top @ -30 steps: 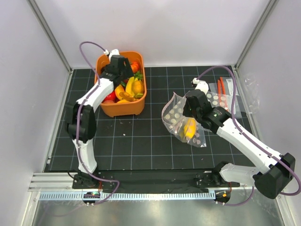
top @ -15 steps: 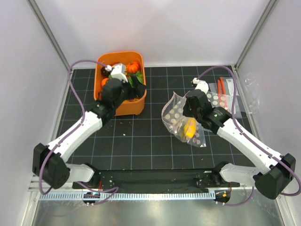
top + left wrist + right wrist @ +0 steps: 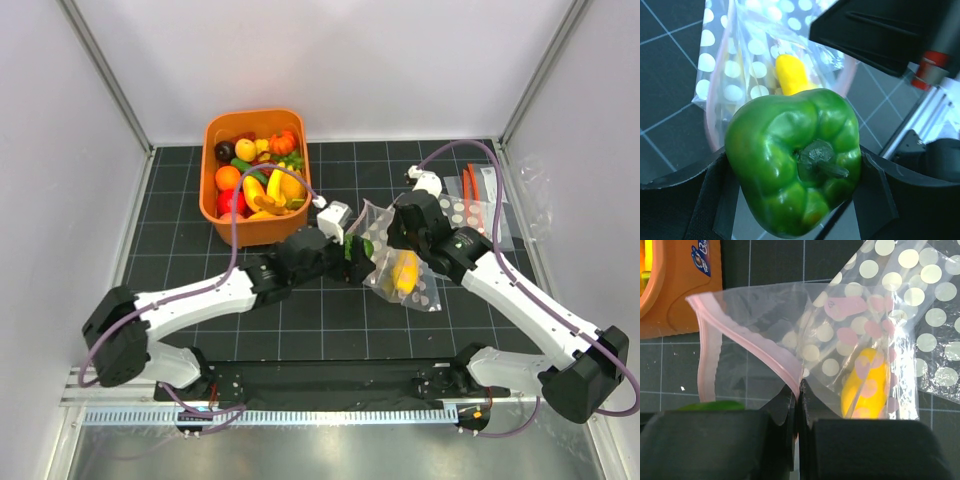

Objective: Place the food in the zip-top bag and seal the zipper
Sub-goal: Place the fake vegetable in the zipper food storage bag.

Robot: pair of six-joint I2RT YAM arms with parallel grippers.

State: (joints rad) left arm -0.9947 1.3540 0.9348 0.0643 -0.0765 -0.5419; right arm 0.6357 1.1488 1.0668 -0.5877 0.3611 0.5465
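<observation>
My right gripper (image 3: 798, 395) is shut on the pale pink zipper (image 3: 765, 352) of the zip-top bag (image 3: 400, 272), holding its mouth up and open toward the left. A yellow food piece (image 3: 867, 385) lies inside the bag (image 3: 840, 315). My left gripper (image 3: 797, 195) is shut on a glossy green pepper (image 3: 795, 160), held just left of the bag's mouth (image 3: 740, 65). From above the pepper (image 3: 352, 247) nearly touches the bag. More food (image 3: 260, 180) fills the orange bin (image 3: 255, 232).
The bin stands at the back left, behind my left arm. Spare polka-dotted bags (image 3: 462, 212) and small bags with red-orange strips (image 3: 475, 188) lie at the back right under my right arm. White walls enclose the black gridded mat (image 3: 300, 320).
My left arm came out of the bin and swung right, carrying the green pepper to the bag's mouth. The right arm and bag stayed put.
</observation>
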